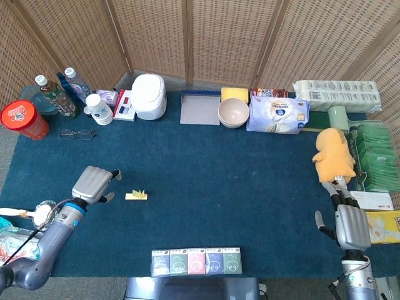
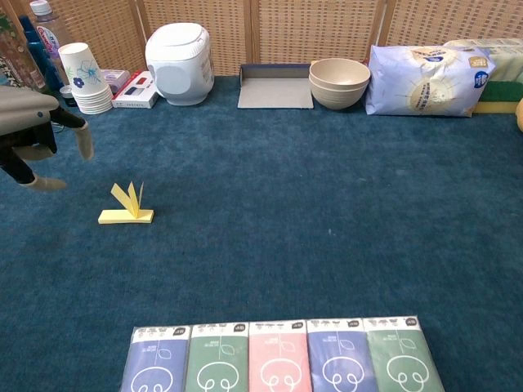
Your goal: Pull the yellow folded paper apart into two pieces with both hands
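Observation:
The yellow folded paper [image 1: 137,195] lies on the blue cloth left of centre, its flaps standing up [image 2: 127,205]. My left hand [image 1: 94,182] hovers just left of it, fingers apart and holding nothing; the chest view shows this hand [image 2: 37,131] at the left edge, above and left of the paper. My right hand [image 1: 349,224] is far off at the table's right front edge, fingers loosely spread, empty. It does not show in the chest view.
Several tissue packs [image 1: 196,260] line the front edge. Glasses [image 1: 78,133], bottles [image 1: 56,97], paper cups [image 2: 86,77], a white cooker [image 1: 149,95], grey tray [image 1: 200,107], bowls [image 1: 233,113] and a wipes bag [image 1: 277,115] fill the back. A yellow plush [image 1: 334,156] sits at right.

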`<act>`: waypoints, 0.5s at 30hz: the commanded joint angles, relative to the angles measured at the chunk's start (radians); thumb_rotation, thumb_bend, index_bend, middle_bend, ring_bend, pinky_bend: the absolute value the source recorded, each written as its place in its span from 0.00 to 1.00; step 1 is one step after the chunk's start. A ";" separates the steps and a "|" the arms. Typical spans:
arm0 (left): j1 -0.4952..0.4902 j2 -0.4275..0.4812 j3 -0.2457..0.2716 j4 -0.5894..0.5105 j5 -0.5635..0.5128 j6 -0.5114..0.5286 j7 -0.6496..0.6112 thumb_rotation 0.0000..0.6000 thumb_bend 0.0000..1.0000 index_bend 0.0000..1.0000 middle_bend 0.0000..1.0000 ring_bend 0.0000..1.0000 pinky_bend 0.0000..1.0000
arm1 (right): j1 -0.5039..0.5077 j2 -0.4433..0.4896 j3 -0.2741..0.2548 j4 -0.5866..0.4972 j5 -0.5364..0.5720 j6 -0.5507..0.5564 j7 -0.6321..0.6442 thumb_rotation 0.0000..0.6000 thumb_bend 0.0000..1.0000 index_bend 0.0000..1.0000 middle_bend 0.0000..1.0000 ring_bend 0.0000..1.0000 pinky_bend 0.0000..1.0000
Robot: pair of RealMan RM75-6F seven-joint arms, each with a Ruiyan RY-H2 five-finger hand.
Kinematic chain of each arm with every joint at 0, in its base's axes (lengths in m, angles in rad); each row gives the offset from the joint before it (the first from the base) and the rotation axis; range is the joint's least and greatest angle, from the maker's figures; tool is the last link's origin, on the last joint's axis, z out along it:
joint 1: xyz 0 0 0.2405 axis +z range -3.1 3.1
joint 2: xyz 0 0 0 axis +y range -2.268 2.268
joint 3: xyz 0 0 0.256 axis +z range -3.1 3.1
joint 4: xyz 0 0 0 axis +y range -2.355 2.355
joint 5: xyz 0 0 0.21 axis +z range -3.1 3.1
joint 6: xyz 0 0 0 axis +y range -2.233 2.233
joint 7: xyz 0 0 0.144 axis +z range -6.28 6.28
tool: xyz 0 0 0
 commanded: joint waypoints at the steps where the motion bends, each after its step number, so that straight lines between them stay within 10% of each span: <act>1: -0.018 -0.028 0.003 0.021 -0.023 -0.019 0.003 1.00 0.25 0.41 0.93 1.00 0.91 | -0.002 0.000 -0.001 0.001 0.001 0.001 0.003 1.00 0.44 0.14 0.21 0.13 0.22; 15: -0.063 -0.142 0.031 0.112 -0.077 -0.032 0.034 1.00 0.28 0.44 0.93 1.00 0.91 | -0.015 0.012 -0.002 0.005 0.015 0.007 0.016 1.00 0.44 0.14 0.21 0.13 0.22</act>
